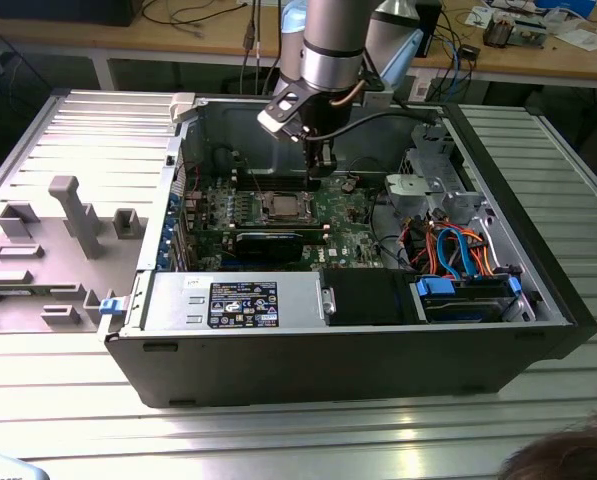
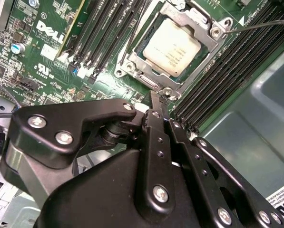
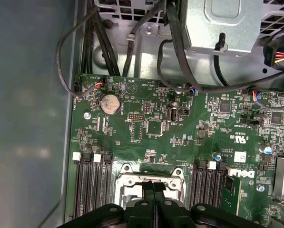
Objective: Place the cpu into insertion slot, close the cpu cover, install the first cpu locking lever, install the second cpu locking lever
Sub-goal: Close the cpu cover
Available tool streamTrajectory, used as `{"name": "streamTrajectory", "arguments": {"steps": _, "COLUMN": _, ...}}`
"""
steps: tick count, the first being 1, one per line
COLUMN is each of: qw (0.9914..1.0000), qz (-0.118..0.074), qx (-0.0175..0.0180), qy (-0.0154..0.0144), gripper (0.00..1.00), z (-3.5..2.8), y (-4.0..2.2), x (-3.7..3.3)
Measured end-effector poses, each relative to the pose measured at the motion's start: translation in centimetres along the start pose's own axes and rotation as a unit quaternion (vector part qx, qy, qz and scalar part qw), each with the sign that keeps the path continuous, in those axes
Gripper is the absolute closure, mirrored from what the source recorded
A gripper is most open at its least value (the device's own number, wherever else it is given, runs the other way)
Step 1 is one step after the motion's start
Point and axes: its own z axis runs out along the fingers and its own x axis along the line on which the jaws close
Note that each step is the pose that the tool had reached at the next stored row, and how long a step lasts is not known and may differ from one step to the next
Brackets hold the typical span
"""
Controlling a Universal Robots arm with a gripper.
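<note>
Counted: one cpu (image 2: 172,45), seated flat in the one insertion slot (image 1: 269,208). One cpu cover (image 2: 202,24), lying down around it, metal face showing through the cut-out. One thin metal rod (image 2: 265,22), leading off from a socket corner.

One tool (image 2: 158,100), fingers pressed together, nothing seen between them, tips just beside the socket's edge. In the exterior view, tool (image 1: 316,180) at 2 o'clock of the socket.

Two banks of long black slots (image 3: 92,183), one each side of the socket, close in. One coin cell (image 3: 109,103) farther off on the board.

Exterior view, clock from the socket: drive cage (image 1: 430,178) and loose cables (image 1: 448,250) at 3 o'clock, black card (image 1: 268,240) at 6, grey moulded tray (image 1: 48,250) at 9, outside the case (image 1: 378,350). Case open upward, walls on every other side, all resting on the ribbed surface (image 1: 278,440).
</note>
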Motion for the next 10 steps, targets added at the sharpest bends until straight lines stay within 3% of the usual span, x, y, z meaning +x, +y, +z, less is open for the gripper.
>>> {"name": "streamTrajectory", "arguments": {"steps": 10, "qw": 1.0, "qz": 0.0, "qx": 0.0, "qy": 0.0, "gripper": 0.89, "z": 0.06, "y": -0.69, "x": 0.07}}
